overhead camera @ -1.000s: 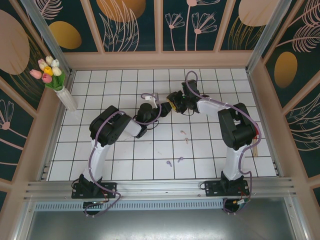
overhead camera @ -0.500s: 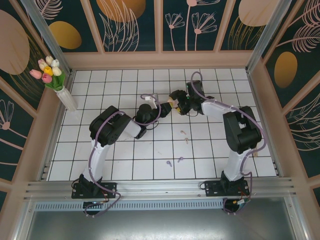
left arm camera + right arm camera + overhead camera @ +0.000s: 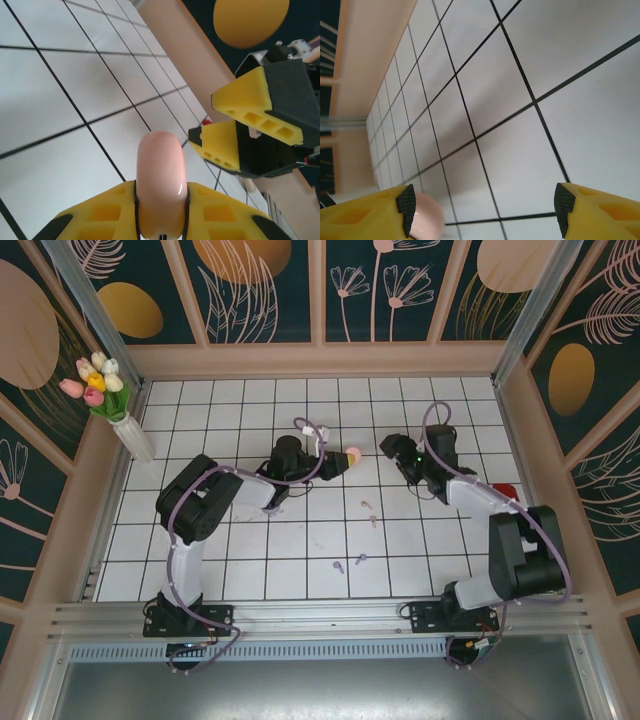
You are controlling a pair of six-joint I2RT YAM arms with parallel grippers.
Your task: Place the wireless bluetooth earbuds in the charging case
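A pale pink round charging case (image 3: 161,175) sits edge-on between my left gripper's (image 3: 161,210) yellow fingers, which are shut on it. From above, the case (image 3: 353,454) is held over the middle of the tiled table by that left gripper (image 3: 343,458). My right gripper (image 3: 389,446) hangs a short way to its right, open and empty, its jaws facing the case (image 3: 427,219). In its own view the right gripper (image 3: 485,212) has mostly bare tile between the pads, with the case showing by the left pad. Two pink earbuds (image 3: 370,512) and two lilac earbuds (image 3: 350,563) lie loose on the tiles nearer the arm bases.
A white vase of tulips (image 3: 118,410) stands at the table's far left corner. A small red object (image 3: 507,490) lies beside the right arm. Wooden walls (image 3: 320,360) enclose the white tiled table (image 3: 250,560) on three sides.
The right gripper has opened and pulled back to the right, away from the case where both grippers met. The left gripper keeps the case and has shifted slightly right.
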